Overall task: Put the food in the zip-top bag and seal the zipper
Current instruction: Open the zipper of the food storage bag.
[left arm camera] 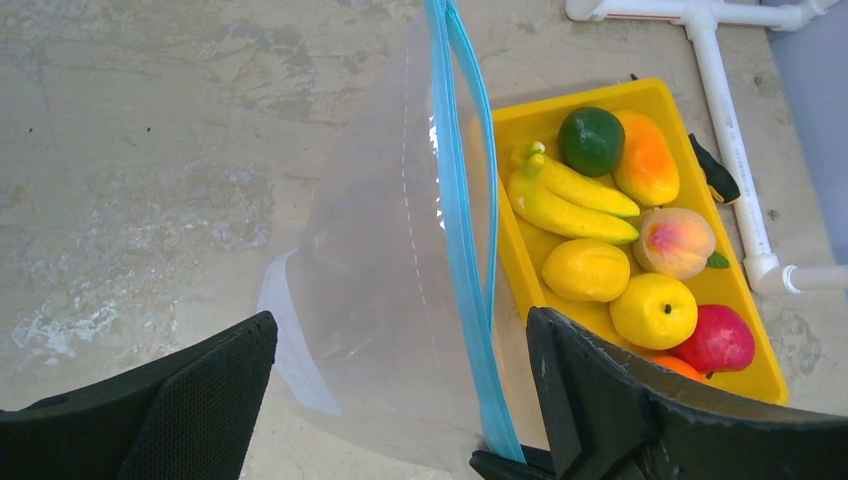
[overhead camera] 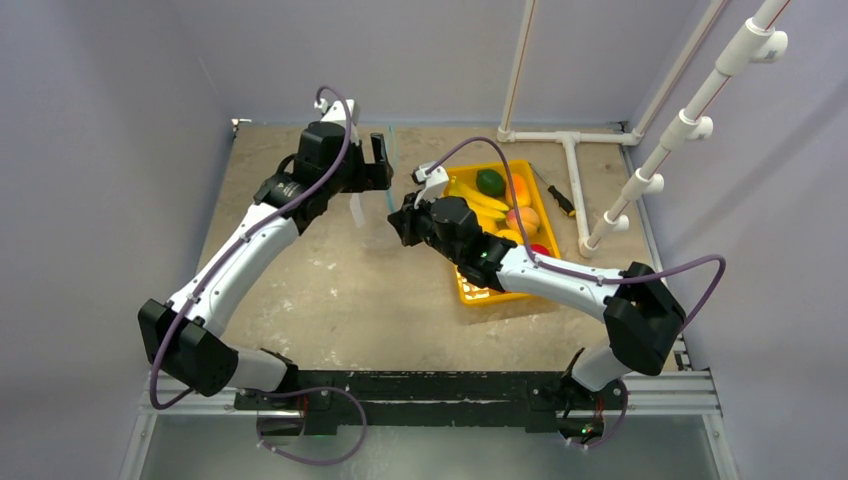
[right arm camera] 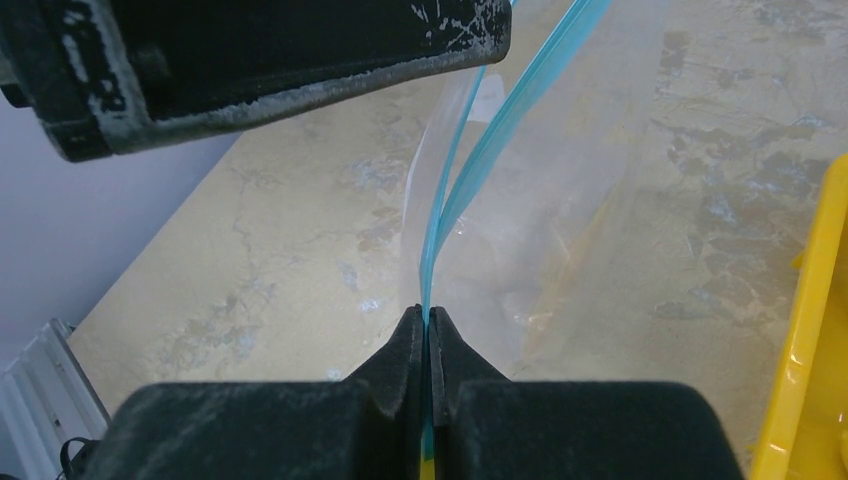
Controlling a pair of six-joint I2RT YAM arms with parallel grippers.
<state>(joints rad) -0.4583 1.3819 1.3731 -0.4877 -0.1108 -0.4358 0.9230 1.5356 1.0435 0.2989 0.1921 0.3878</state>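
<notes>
The clear zip-top bag (left arm camera: 380,290) hangs upright just left of the yellow tray (left arm camera: 510,115). Its teal zipper (left arm camera: 460,230) runs up the mouth edge. My right gripper (right arm camera: 428,325) is shut on the zipper (right arm camera: 470,165), whose two strips part above the pinch. My left gripper (left arm camera: 400,325) is open, with the bag between its wide-spread fingers (left arm camera: 200,400) and not touching either. The food lies in the tray: bananas (left arm camera: 570,195), avocado (left arm camera: 590,140), mango (left arm camera: 645,160), peach (left arm camera: 675,240), lemons (left arm camera: 585,270), apple (left arm camera: 715,340). In the top view both grippers, left (overhead camera: 378,165) and right (overhead camera: 403,222), meet at the bag (overhead camera: 372,225).
A white pipe frame (overhead camera: 575,190) stands right of the tray (overhead camera: 470,295), with a black-and-yellow tool (overhead camera: 562,202) between them. One finger of the left gripper (right arm camera: 250,60) hangs close above the right gripper. Walls close in the table at the back and sides.
</notes>
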